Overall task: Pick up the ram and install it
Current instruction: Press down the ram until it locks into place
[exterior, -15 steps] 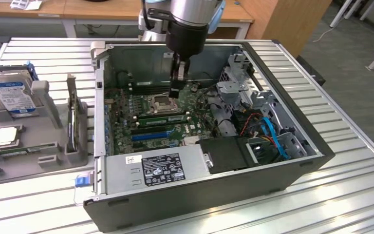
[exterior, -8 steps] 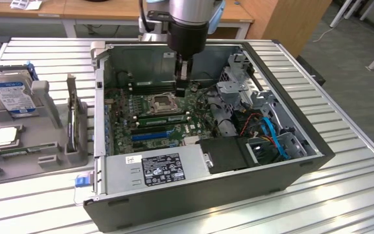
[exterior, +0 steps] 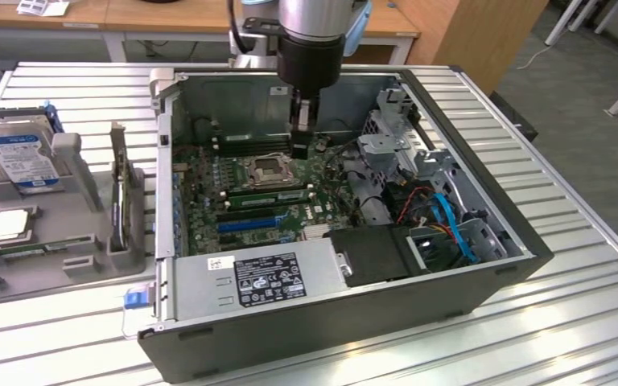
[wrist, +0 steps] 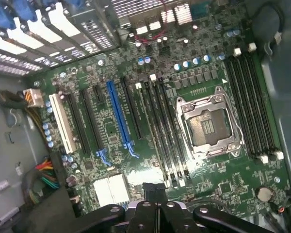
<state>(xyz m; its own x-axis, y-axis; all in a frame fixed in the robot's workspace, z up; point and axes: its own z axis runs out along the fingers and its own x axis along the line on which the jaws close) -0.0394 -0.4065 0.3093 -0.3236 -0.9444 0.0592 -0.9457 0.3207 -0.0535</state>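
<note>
The ram (exterior: 269,195), a long narrow green stick with dark chips, stands on edge in a memory slot of the motherboard (exterior: 207,189), right beside the open processor socket (exterior: 265,169). My gripper (exterior: 302,149) hangs from the arm inside the open computer case (exterior: 470,265), above the end of that stick on the exterior view's right. Its fingers are shut with nothing between them. In the wrist view the gripper (wrist: 154,190) sits just past the end of the dark memory slots (wrist: 167,136), next to the socket (wrist: 208,127).
A grey fixture (exterior: 78,173) on the exterior view's left carries a blue-labelled hard drive (exterior: 19,157), a square silver chip (exterior: 9,225) and an upright card (exterior: 126,201). The power supply (exterior: 255,277), blue cables (exterior: 449,217) and drive cage (exterior: 395,137) crowd the case.
</note>
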